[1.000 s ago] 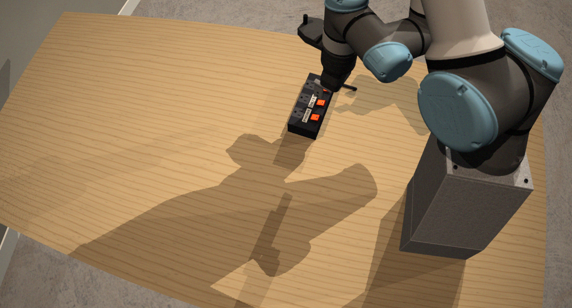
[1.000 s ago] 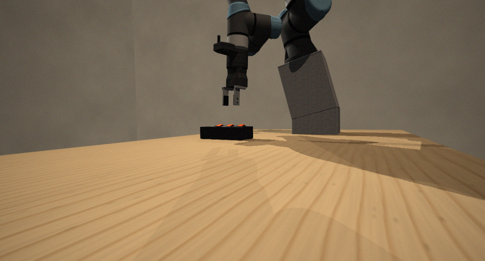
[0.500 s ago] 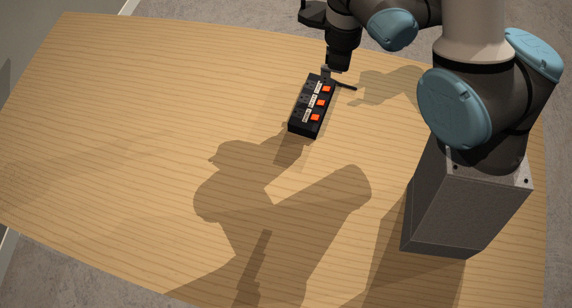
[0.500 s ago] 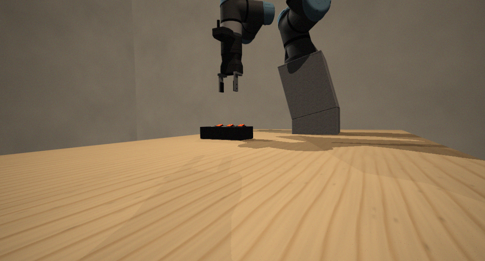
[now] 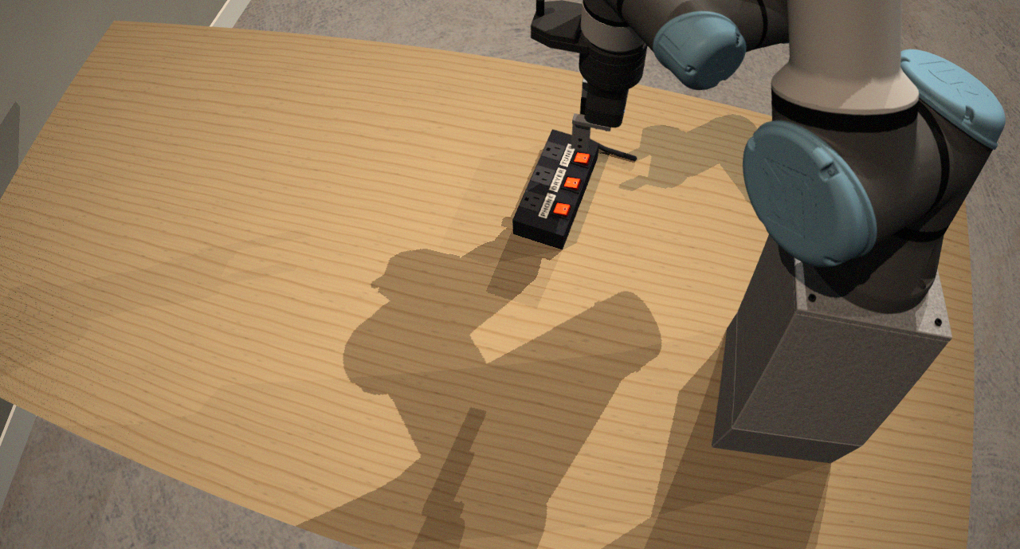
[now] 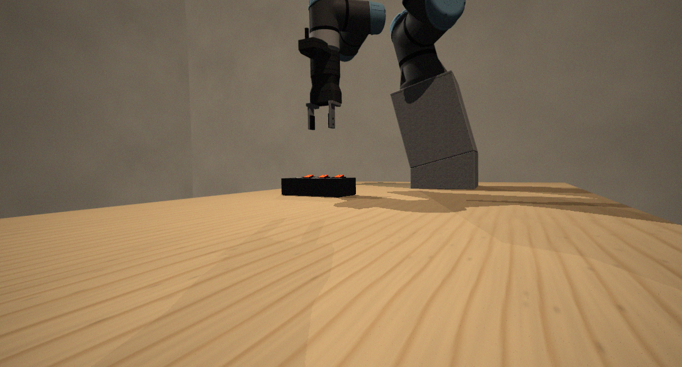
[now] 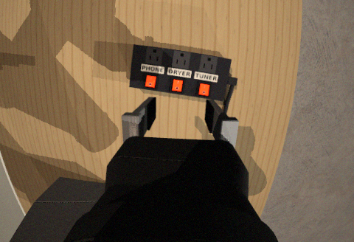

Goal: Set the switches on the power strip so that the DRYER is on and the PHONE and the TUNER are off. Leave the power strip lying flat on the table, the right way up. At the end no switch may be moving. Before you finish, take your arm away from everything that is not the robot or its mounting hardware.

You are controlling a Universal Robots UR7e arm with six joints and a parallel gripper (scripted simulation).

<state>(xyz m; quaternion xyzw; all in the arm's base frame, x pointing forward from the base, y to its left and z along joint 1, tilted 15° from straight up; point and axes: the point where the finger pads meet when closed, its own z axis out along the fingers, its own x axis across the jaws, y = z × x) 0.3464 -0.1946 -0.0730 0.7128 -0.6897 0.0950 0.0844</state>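
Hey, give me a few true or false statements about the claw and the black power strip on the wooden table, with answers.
1. The claw hangs above the black power strip without touching it. True.
2. The claw grips a switch. False: its fingers are spread open, holding nothing.
3. The DRYER label sits between PHONE and TUNER. True.
4. The strip stands on its edge. False: it lies flat on the wooden table, switches up.
5. The strip has three orange switches. True.

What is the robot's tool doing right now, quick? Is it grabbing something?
The two-finger tool is open and holds nothing; it hangs in the air above the black power strip with orange switches, not touching it.
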